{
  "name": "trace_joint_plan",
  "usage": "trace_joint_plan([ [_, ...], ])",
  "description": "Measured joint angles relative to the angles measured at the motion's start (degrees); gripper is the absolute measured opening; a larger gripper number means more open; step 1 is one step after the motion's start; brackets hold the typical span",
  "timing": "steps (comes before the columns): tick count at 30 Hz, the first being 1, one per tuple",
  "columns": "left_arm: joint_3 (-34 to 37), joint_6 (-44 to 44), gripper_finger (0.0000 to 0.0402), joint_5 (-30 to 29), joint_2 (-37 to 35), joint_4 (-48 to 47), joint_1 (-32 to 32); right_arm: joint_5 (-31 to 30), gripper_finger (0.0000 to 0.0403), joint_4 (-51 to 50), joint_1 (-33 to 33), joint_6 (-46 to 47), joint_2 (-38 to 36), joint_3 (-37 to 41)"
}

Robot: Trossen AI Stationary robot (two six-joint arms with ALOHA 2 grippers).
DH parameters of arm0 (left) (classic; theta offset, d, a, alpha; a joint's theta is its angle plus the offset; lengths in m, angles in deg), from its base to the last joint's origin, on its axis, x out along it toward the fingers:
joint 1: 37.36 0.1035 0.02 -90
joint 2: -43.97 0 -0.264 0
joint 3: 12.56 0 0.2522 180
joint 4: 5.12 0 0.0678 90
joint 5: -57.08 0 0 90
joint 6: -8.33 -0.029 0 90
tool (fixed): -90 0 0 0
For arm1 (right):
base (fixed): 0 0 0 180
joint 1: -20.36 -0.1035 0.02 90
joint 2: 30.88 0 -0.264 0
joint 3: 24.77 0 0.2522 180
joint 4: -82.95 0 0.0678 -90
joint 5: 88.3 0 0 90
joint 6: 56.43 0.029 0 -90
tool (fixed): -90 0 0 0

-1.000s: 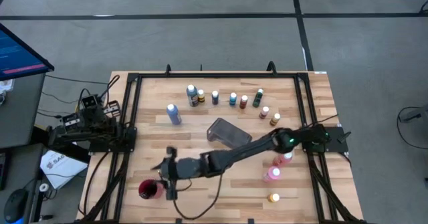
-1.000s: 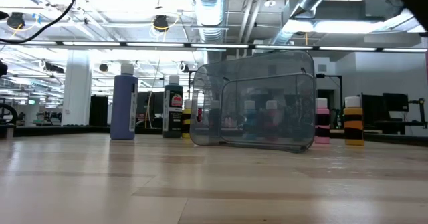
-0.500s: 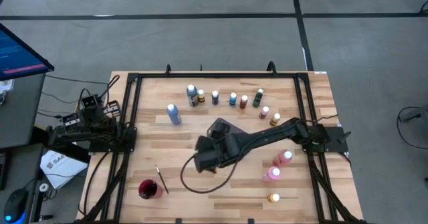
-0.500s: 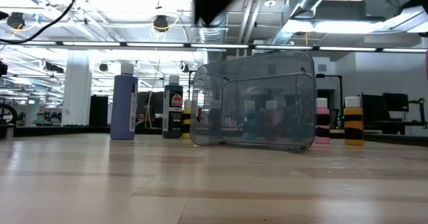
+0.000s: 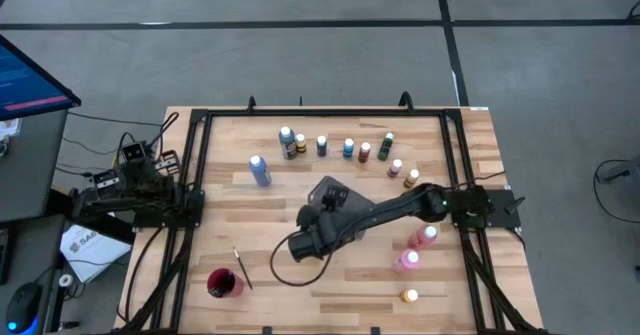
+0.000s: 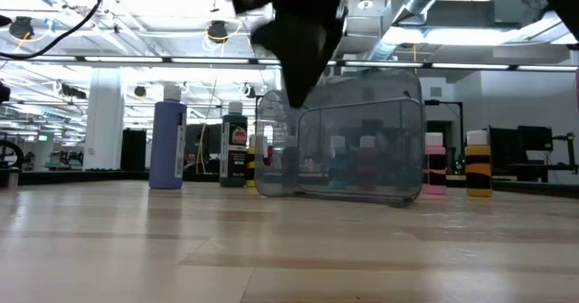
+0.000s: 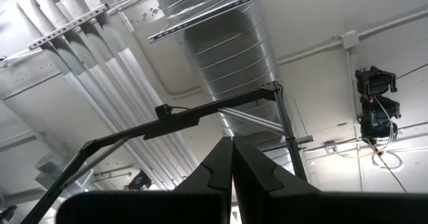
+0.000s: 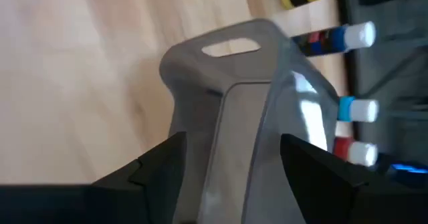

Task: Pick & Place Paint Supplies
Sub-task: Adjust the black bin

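Note:
My right gripper [image 5: 328,209] [image 8: 231,184] is open over the left end of the grey see-through tray [image 5: 323,187] [image 8: 227,83], one finger on each side of it. In the low view it comes down on the tray's [image 6: 362,149] upper left. Small paint bottles stand in a row [image 5: 348,148] along the far side, and a larger blue one [image 5: 260,170] stands apart on the left. Two pink bottles [image 5: 406,261] and a yellow one [image 5: 409,296] stand near the right edge. A thin brush [image 5: 241,267] lies beside the red cup [image 5: 222,283]. My left gripper [image 7: 232,177] is shut, parked at the table's left edge. My right gripper reaches toward the tray's end with the handle slot [image 8: 231,48], slanting down from the table's near side, with its fingers [image 8: 160,164] on either side of the tray's wall. I cannot tell whether they touch it. The tray rests on the table.
Black frame rails [image 5: 200,175] run around the table's edges. Bare wood lies between the tray and the near edge [image 5: 330,295]. A cable loops below my right wrist [image 5: 290,265]. The left arm [image 5: 140,190] sits folded outside the left rail.
My right gripper left the red cup at the near left, swung toward the table's middle, then came down over the tray. The brush, hidden by the gripper a second ago, now shows beside the cup.

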State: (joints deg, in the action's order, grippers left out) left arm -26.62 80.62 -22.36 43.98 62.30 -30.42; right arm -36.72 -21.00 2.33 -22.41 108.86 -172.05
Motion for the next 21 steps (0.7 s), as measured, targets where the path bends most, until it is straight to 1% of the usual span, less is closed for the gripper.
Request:
trace_joint_plan([
  [2, 0.0, 0.0, 0.0003, 0.0, 0.0, 0.1, 0.0, -0.9, 0.0230, -0.3, -0.1, -0.5, 1.0, 0.1],
  [5, 0.0, 0.0, 0.0003, 0.0, 0.0, 0.0, 0.0, -0.6, 0.0221, -0.1, -0.3, -0.2, 0.9, 0.0],
  [7, 0.0, 0.0, 0.0003, 0.0, 0.0, 0.0, 0.0, -0.7, 0.0206, -0.2, -0.3, 1.2, 1.1, 0.0],
  [9, 0.0, 0.0, 0.0003, 0.0, 0.0, 0.0, 0.0, -0.6, 0.0179, -0.2, -0.1, 1.9, 0.8, 0.0],
  [11, 0.0, 0.0, 0.0003, 0.0, 0.0, 0.0, 0.0, -0.1, 0.0142, 0.0, 0.2, 2.1, 0.3, 0.0],
  [16, 0.0, 0.0, 0.0003, 0.0, 0.0, 0.0, 0.0, 0.3, 0.0028, 0.1, 0.8, 1.9, 0.3, -1.6],
  [17, 0.0, 0.0, 0.0003, 0.0, 0.0, 0.0, 0.0, 0.5, 0.0016, 0.0, 0.8, 1.6, 0.2, -1.6],
  [18, 0.0, 0.0, 0.0003, 0.0, 0.0, 0.0, 0.0, 1.0, 0.0012, 0.0, 0.8, 1.6, 0.2, -1.6],
  [21, 0.0, 0.0, 0.0003, 0.0, 0.0, 0.0, 0.0, 3.9, 0.0014, 0.3, 1.1, 1.9, -0.3, -1.5],
])
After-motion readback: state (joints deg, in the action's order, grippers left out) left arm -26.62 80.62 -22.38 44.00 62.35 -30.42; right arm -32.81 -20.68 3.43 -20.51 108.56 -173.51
